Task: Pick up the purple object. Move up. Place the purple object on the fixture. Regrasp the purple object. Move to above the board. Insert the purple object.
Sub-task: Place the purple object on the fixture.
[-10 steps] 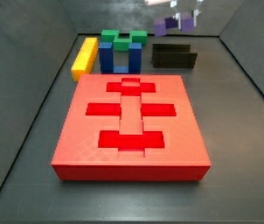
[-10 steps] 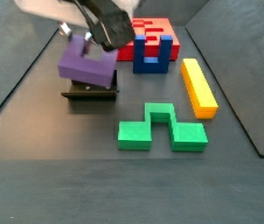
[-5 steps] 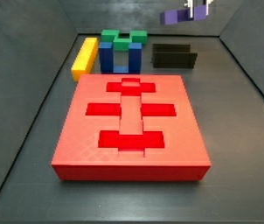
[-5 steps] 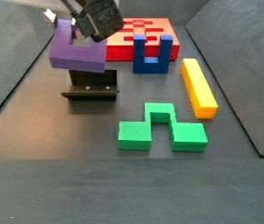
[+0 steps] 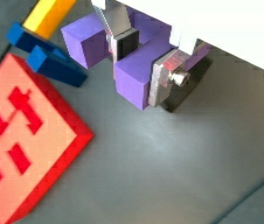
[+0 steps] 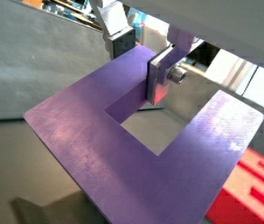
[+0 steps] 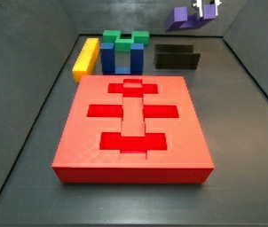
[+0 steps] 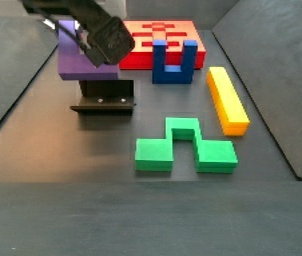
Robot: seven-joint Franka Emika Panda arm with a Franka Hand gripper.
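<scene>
Wrist views both show the tool clamped on the purple object, silver fingers gripping one prong, one finger sitting in the notch. Side views put the purple object up in the air, clear of the fixture, which sits on the floor directly below it. Tool is above the fixture, not over the board. Board cutouts are unfilled. Blue block stands just in front of the board, yellow bar and green block lie on the floor nearby.
</scene>
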